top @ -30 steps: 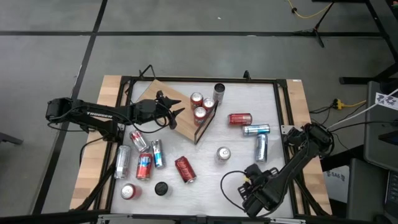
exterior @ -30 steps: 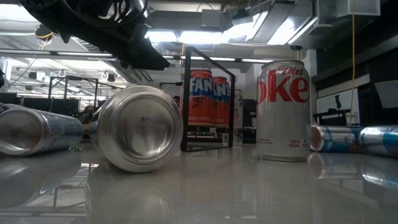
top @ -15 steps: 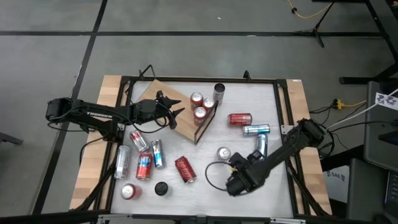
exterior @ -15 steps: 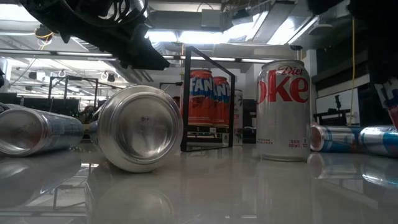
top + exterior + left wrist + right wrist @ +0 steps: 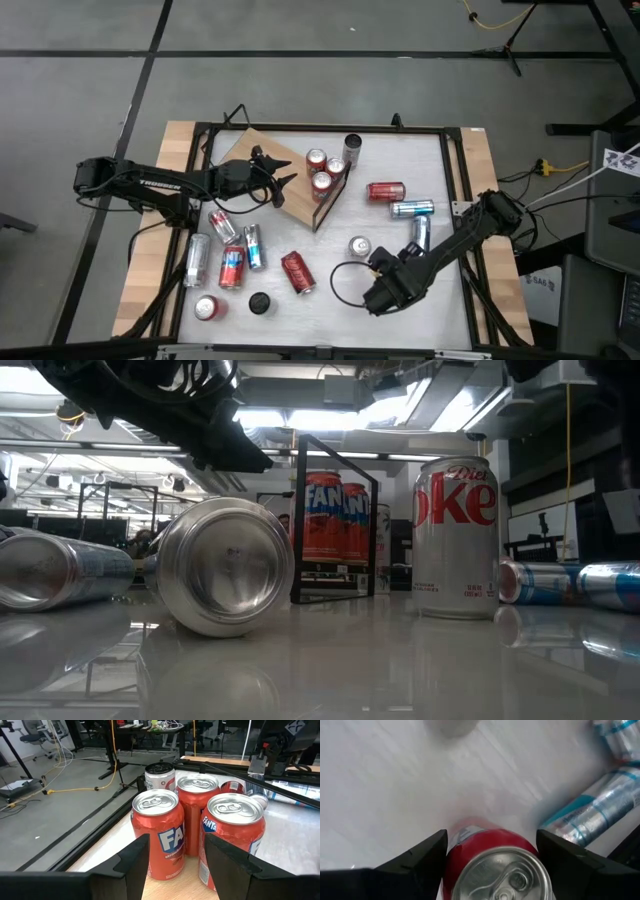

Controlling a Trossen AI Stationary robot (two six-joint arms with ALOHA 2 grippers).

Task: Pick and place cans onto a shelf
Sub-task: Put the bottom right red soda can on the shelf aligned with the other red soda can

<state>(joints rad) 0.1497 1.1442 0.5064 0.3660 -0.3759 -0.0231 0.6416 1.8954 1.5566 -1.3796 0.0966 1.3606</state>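
Left gripper (image 5: 285, 187) hangs over the shelf (image 5: 262, 158), its fingers (image 5: 134, 857) parted and empty; I see three red Fanta cans (image 5: 157, 834) standing upright just ahead of them, at the shelf's black-framed end. A fourth can with a dark top (image 5: 159, 775) stands behind them, and I can't read its label. Right gripper (image 5: 492, 855) is low over the white table (image 5: 400, 150), near the standing Diet Coke can (image 5: 360, 247). From above the arm hides its fingertips. The right wrist view shows the fingers spread wide with a red can (image 5: 495, 865) between them; I can't tell whether they touch it, and its lower part is cut off by the picture's edge. Two blue-and-silver cans (image 5: 592, 820) lie beyond it, blurred. In the low view a lying can's silver end (image 5: 222, 567) fills the foreground. More cans lie scattered at the table's left, beside a standing can with a black top (image 5: 260, 302).
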